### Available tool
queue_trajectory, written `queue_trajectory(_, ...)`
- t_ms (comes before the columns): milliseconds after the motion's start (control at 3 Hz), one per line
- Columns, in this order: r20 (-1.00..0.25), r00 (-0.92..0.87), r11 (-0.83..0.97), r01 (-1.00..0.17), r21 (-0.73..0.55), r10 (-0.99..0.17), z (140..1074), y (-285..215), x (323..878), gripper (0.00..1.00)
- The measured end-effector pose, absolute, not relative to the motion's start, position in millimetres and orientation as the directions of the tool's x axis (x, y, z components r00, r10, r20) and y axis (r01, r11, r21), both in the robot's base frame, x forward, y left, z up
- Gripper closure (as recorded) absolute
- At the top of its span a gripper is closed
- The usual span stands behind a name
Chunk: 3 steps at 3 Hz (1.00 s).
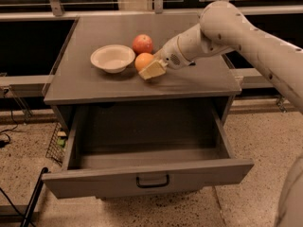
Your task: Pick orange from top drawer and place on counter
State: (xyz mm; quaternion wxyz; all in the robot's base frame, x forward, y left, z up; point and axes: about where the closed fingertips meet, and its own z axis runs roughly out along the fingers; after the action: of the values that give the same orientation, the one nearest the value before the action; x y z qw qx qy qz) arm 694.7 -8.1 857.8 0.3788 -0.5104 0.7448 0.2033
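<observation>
Camera view looks down on a grey cabinet from its front side. The top drawer [94,183] stands pulled out toward you, and the part of its inside that shows holds no fruit. The orange [143,60] is up at the counter [199,82], near the middle, just right of a white bowl [112,58] and just in front of a red fruit [142,44]. The robot's arm [227,27] reaches in from the right side of the frame, and the gripper [152,70] sits low at the orange's front right side, touching it. The gripper is still clamped on the orange and has not let it go. The orange seems to rest on the surface, though it may hang just above it. By the look of things, lifting the fruit out of the drawer and carrying it over are done. What is likely left for you is the release and drawing the arm clear without nudging the orange toward the bowl or the red fruit.
</observation>
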Motion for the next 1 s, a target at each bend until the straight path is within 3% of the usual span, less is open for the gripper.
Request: queue_trajectory(1000,-0.756,-0.292,0.462,-0.887,-0.015,-0.586,835.7,-17.0,700.9,0.98)
